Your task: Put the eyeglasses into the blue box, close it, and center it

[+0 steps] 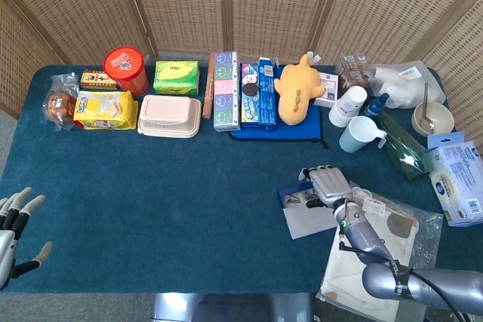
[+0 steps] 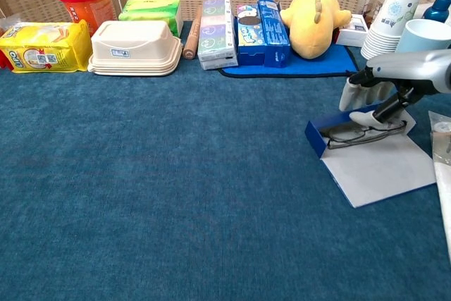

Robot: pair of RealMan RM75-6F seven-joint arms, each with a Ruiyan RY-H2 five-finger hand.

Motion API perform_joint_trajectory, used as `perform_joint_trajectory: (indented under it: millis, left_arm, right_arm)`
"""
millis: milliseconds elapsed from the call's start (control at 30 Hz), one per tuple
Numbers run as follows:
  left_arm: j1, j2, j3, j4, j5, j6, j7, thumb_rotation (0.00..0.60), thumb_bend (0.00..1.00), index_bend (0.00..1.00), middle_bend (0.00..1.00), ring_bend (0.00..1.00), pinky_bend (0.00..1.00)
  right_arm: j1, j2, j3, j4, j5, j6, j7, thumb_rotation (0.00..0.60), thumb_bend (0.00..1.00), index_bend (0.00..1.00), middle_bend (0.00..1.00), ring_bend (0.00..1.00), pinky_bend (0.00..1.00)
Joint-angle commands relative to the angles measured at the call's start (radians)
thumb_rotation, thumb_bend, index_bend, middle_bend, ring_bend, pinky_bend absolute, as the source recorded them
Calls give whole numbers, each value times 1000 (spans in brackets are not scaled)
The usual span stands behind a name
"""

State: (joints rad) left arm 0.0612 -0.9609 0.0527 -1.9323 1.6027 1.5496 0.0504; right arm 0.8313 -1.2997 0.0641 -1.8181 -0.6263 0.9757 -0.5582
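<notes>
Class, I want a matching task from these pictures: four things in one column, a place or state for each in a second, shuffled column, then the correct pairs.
Things
1. eyeglasses
2. blue box
3. yellow plush toy
4. left robot hand

Places or states
A. on the blue mat at the back
B. open, lid flat on the table
C. inside the box
D. empty, fingers spread, near table edge

Pairs: 1-C, 2-B, 3-A, 4-D
</notes>
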Motion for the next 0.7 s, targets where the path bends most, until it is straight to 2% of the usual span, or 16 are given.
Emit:
perform_joint_trajectory:
  millis: [33,267,500,700]
  left_arm:
    - [-1,-1,1,4,3,0,-4,600,282,110,29,0,0]
    - [-3,-2,4,8,2,-3,-8,600,282,111,28,0,0]
    - [-3,-3,7,4,5,-4,-4,600,282,111,29,0,0]
    - [-6,1,7,-5,4,-7,7,600,282,111,29,0,0]
  right_arm:
    - [-29,-5,-22,-80,-24,93,-30,324,404,287,351,273,260]
    - [-47,-2,-20,-146,-64,156,-42,328,366,276,345,273,264]
    - [-48,20,11,-69,-41,123,-4,329,361,274,344,273,263]
    - [-61,39,-2,-15,-21,78,18,334,366,277,344,273,263]
